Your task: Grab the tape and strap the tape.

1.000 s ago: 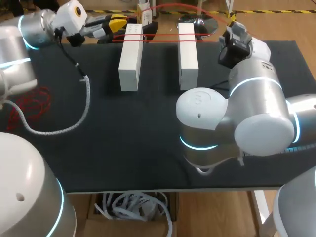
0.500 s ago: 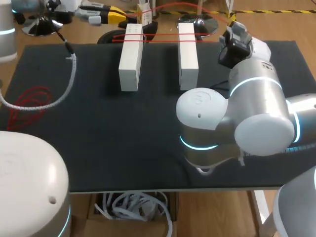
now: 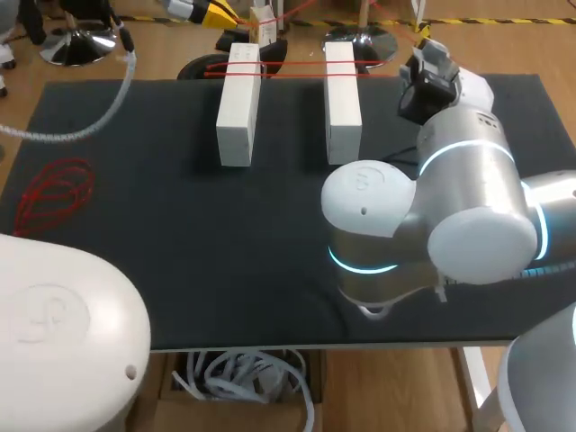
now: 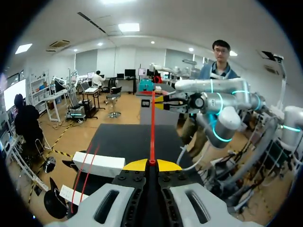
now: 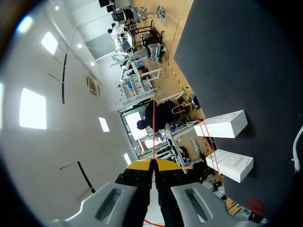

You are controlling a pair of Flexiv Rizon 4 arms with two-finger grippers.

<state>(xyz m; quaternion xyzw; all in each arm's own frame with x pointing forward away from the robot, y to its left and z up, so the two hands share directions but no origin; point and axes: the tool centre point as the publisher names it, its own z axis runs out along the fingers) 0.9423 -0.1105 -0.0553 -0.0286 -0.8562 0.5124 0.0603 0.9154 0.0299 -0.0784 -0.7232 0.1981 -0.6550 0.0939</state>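
Looked down on black table [image 3: 180, 225]. Found red tape [image 3: 297, 64] strung taut over left white box [image 3: 238, 108] and right white box [image 3: 343, 103] near far edge. Saw left gripper [image 4: 152, 163] beyond far edge, yellow tips pinched together on tape strand. Saw right gripper [image 5: 152, 161] by far right corner, tips likewise clamped on tape. Noted loose red coil [image 3: 54, 193] at table's left, well apart from boxes.

No readable text or numbers, faint print on the white boxes [image 3: 238, 108] too small to make out, both wrist views likewise.
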